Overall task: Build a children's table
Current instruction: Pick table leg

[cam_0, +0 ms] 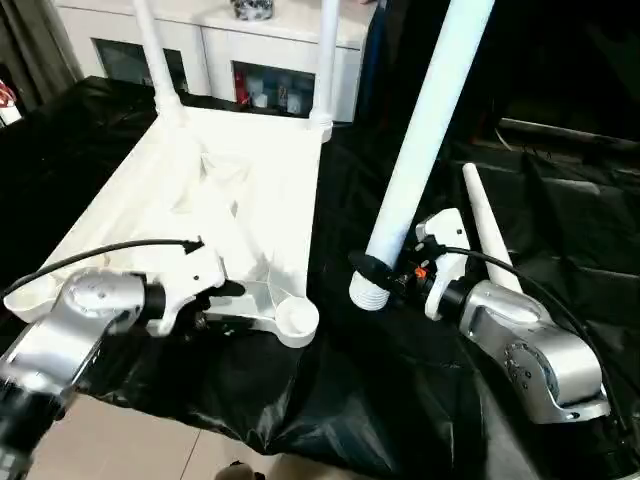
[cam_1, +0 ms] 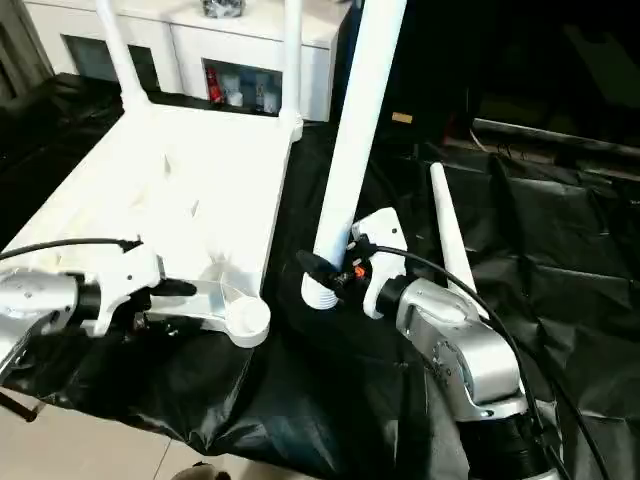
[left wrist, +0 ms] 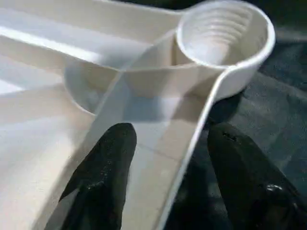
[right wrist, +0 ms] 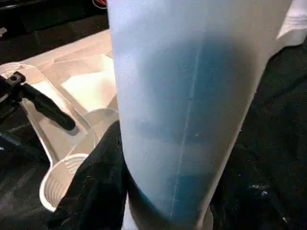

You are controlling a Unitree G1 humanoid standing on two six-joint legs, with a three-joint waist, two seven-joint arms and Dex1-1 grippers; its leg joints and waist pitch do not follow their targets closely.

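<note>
The table top (cam_0: 250, 190) is laid upside down on the cloth-covered surface (cam_0: 300, 400), to the left of centre. Two legs (cam_0: 155, 50) are seated upright in its far corner sockets, with a cabinet (cam_0: 220, 45) behind them. The near right corner socket (cam_0: 297, 318) is placed at the front, and the rim just left of it is straddled by the left gripper (left wrist: 168, 158). To the right of that socket, apart from it, a third leg (cam_0: 420, 150) is held tilted by the right gripper (cam_0: 385, 272), its threaded end lowest. Further right, a fourth leg (cam_0: 487, 225) is laid on the cloth beside the right arm
</note>
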